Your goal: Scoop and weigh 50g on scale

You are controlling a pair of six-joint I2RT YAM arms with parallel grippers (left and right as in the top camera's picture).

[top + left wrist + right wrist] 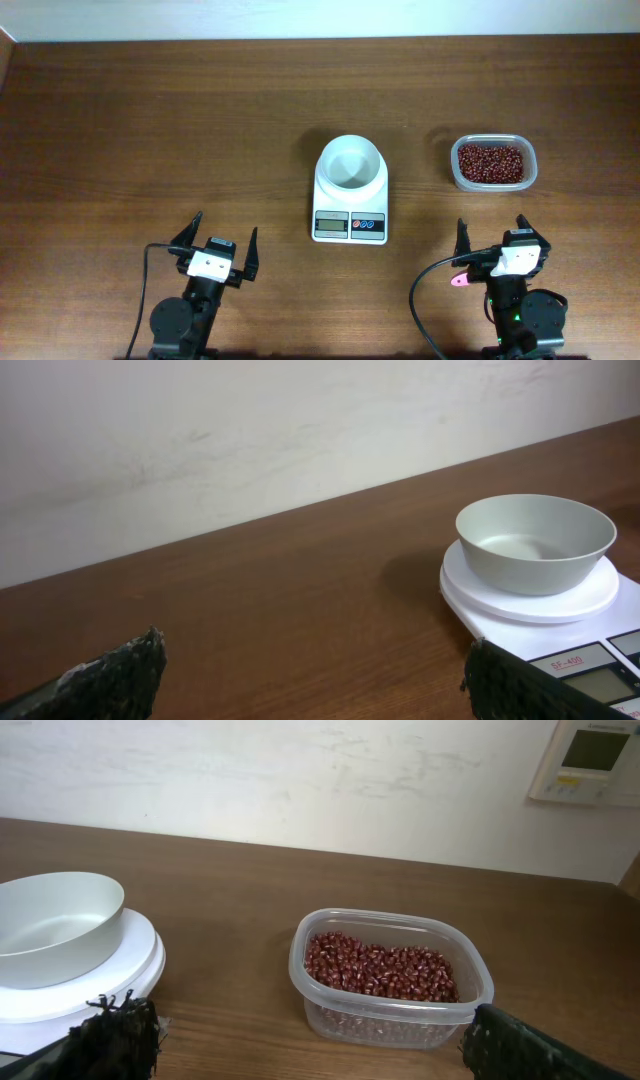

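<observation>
Equipment as found: the scale (350, 205) is set near the middle of the wooden table (150, 120), between the two arms and beyond them. A round white bowl (350, 163) is seated on its platform and is seen to be empty. The tub of red beans (493, 163) is placed well apart to the scale's right. The left gripper (225, 226) and right gripper (490, 222) are both spread wide by the near edge, with nothing between the fingers. A small pink object (459, 280) is noted beside the right arm, but its nature cannot be determined. No scoop is identified in either gripper.

Hazards: the task is judged not yet begun.
- Beans could be spilled on the bare table during the carry, since tub and bowl are apart.
- The light tub could be pushed or tipped if it is dug into without being steadied.
- The scale could be nudged or leaned on by an arm, and a false weight would then be shown.
- The target could be overshot if a full load is tipped in at once.

Orientation: the scale's long axis is run from the far edge of the table toward the robot. The bowl end is turned away. The LCD display (331, 226) and the red and blue buttons (368, 225) are pointed at the robot. The figures on the display cannot be read.
</observation>
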